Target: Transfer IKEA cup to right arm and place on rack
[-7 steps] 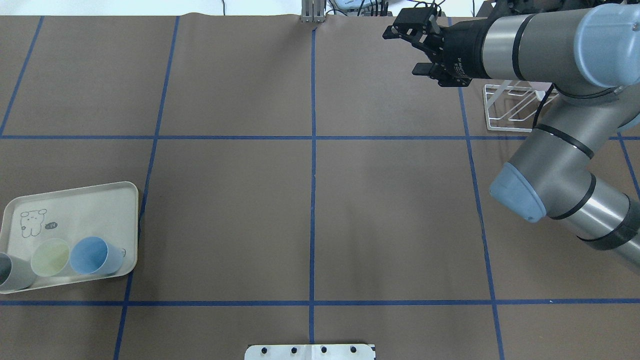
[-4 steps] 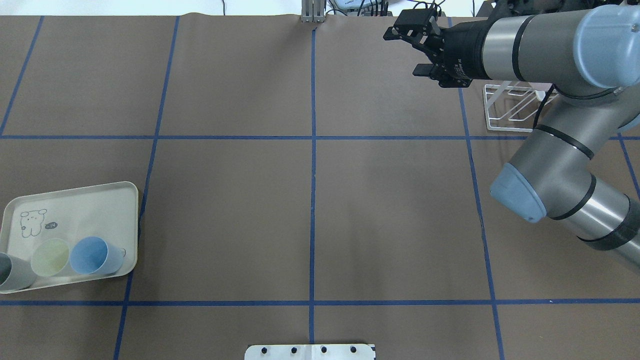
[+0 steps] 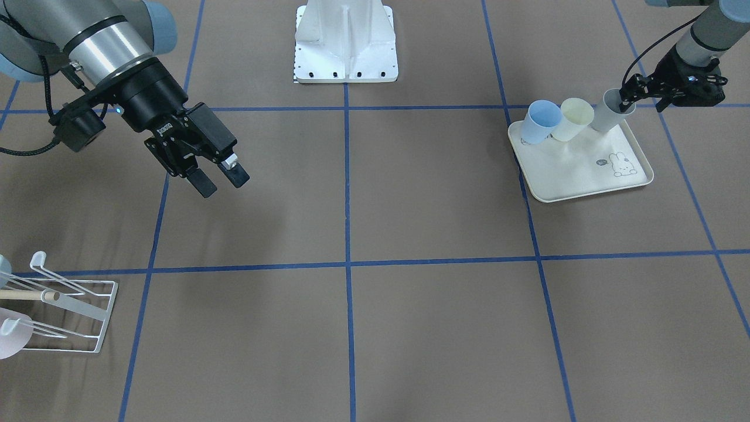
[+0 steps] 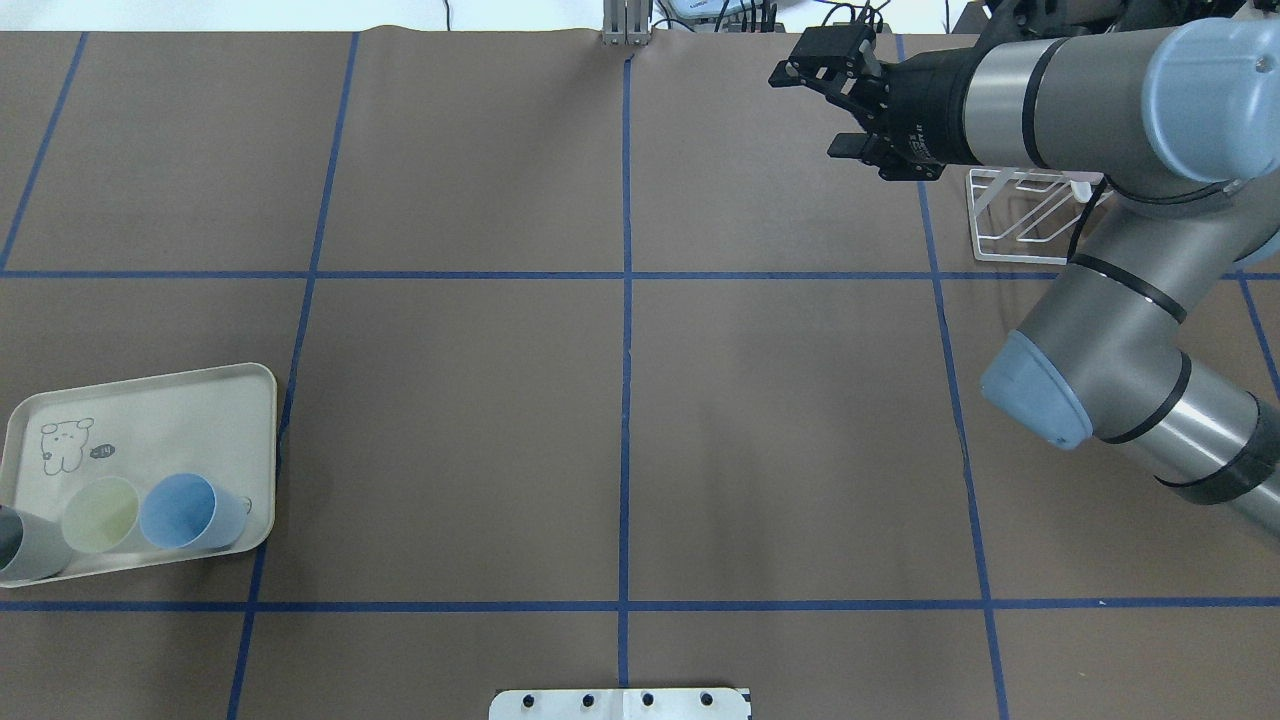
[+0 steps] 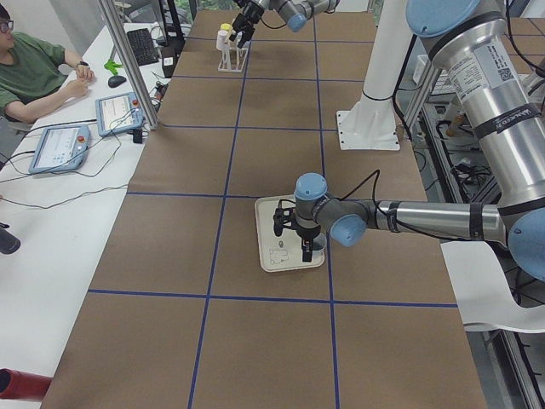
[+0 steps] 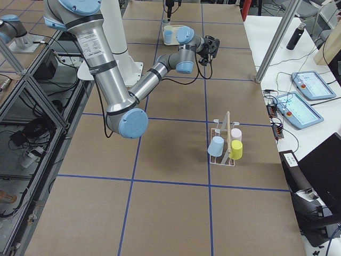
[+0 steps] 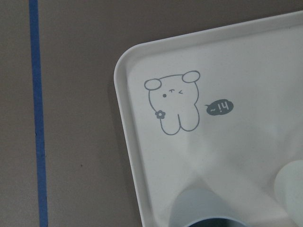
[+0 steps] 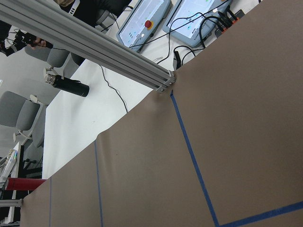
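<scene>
Three IKEA cups stand on the cream tray [image 3: 586, 176]: blue [image 3: 542, 120], pale yellow [image 3: 574, 114] and grey [image 3: 606, 114]. My left gripper [image 3: 641, 101] is at the grey cup, open, with one finger inside the rim and the other outside. The left wrist view shows the grey cup's rim [image 7: 208, 210] at the bottom and no fingers. My right gripper [image 3: 221, 183] hangs open and empty above the table, away from the white wire rack [image 3: 64, 319]. In the overhead view it [image 4: 812, 112] is left of the rack [image 4: 1010, 220]. The rack [image 6: 226, 146] holds three cups.
The robot's white base [image 3: 345, 47] stands at mid table on the robot's side. The tray [image 4: 150, 420] lies at the table's left end. A person sits at a side desk [image 5: 51, 128] with control tablets. Blue tape lines grid the brown table.
The right arm's wrist has barely moved, its gripper still open. The tray and its cups stay where they were.
</scene>
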### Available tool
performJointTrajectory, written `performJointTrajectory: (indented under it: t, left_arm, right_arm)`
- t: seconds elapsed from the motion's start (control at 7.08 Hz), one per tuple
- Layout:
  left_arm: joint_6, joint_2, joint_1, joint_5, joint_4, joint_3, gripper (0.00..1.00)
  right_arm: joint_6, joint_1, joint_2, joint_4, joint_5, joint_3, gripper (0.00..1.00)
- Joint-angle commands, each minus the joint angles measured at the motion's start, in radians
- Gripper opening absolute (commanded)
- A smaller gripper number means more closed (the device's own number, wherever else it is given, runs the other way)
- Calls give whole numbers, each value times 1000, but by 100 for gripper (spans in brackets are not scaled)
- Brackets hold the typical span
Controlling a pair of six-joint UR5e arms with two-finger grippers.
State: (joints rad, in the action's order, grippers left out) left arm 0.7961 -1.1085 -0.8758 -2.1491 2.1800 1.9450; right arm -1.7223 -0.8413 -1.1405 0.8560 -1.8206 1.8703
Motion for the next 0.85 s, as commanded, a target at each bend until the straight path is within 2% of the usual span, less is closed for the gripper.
performJointTrajectory:
  t: [0.0, 0.14, 0.28, 0.56, 0.71]
  left_arm:
    - [-2, -1, 15, 0, 0, -5, 82]
    - [0, -1, 21, -2, 0, -9, 82]
    - [2, -1, 21, -3, 0, -9, 52]
    - [2, -1, 21, -3, 0, -9, 4]
    - [-3, -1, 21, -3, 1, -8, 0]
  right_arm:
    - [3, 17, -2, 0, 27, 0, 100]
    - [3, 22, -2, 0, 30, 0, 100]
    - [4, 22, -2, 0, 30, -2, 100]
    - [6, 22, -4, 0, 30, -3, 100]
    - [7, 22, -4, 0, 30, -11, 100]
